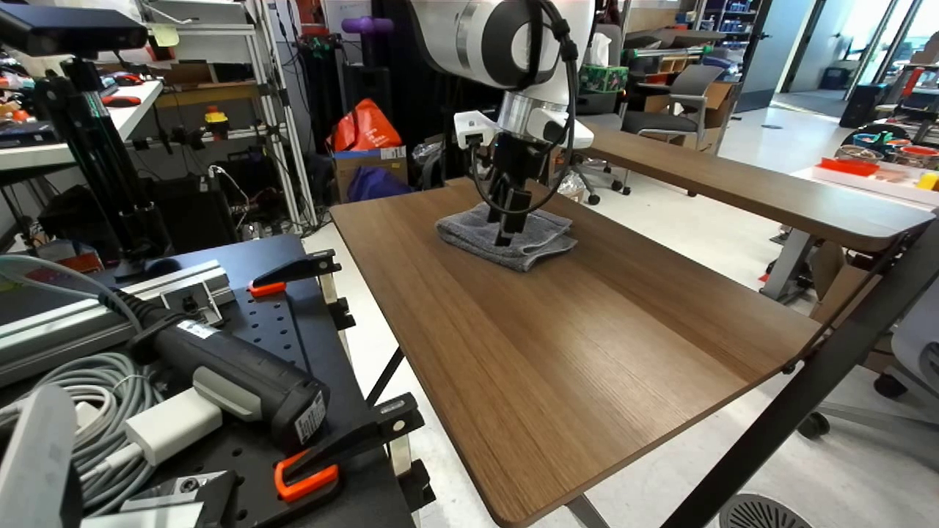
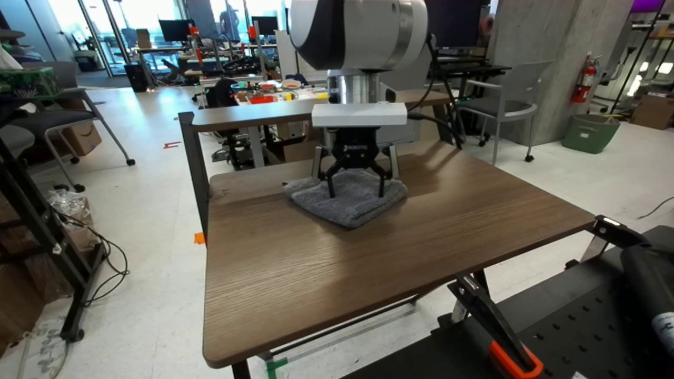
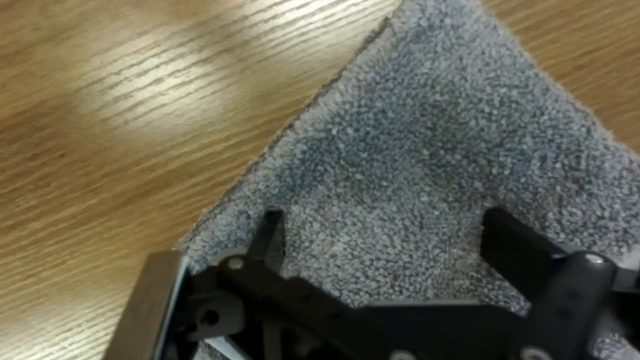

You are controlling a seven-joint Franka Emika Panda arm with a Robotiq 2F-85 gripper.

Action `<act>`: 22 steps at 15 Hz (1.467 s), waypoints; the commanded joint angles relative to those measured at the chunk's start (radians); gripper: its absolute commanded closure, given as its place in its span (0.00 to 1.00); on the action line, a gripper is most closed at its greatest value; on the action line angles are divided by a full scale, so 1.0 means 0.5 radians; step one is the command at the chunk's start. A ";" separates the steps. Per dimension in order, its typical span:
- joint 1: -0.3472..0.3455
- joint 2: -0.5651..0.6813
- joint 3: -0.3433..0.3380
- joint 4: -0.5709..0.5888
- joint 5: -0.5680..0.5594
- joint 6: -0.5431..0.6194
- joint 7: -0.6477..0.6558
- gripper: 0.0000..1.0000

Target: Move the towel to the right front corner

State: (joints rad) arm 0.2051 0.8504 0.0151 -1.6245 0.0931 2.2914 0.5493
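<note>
In an exterior view we see the folded grey towel (image 1: 543, 236) on the far part of the brown tabletop (image 1: 587, 359), where the gripper (image 1: 499, 228) points down at the towel. Left of the tabletop we find a dark bench (image 1: 242, 253) with two clamps (image 1: 374, 429) and a black handheld tool (image 1: 235, 367); right of the tabletop, a longer brown table (image 1: 733, 181).

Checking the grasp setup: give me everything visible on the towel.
The towel is mottled grey, with a nubby pile that looks like terry or microfiber. It's folded, layers showing at the edges, roughly square and slightly rumpled. It lies on the table, toward the far end in an exterior view. The gripper stands over it, jaws apart and down at its top, not pinching it; contact looks likely but isn't certain.
</note>
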 commanded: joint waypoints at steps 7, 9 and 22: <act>-0.205 -0.304 -0.139 -0.609 0.268 0.197 0.070 0.00; -0.227 -0.375 -0.190 -0.716 0.279 0.206 0.126 0.00; -0.375 -0.681 -0.345 -1.103 0.258 0.234 0.344 0.00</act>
State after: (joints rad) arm 0.0069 0.6062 -0.1662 -2.0879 0.2082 2.3585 0.7167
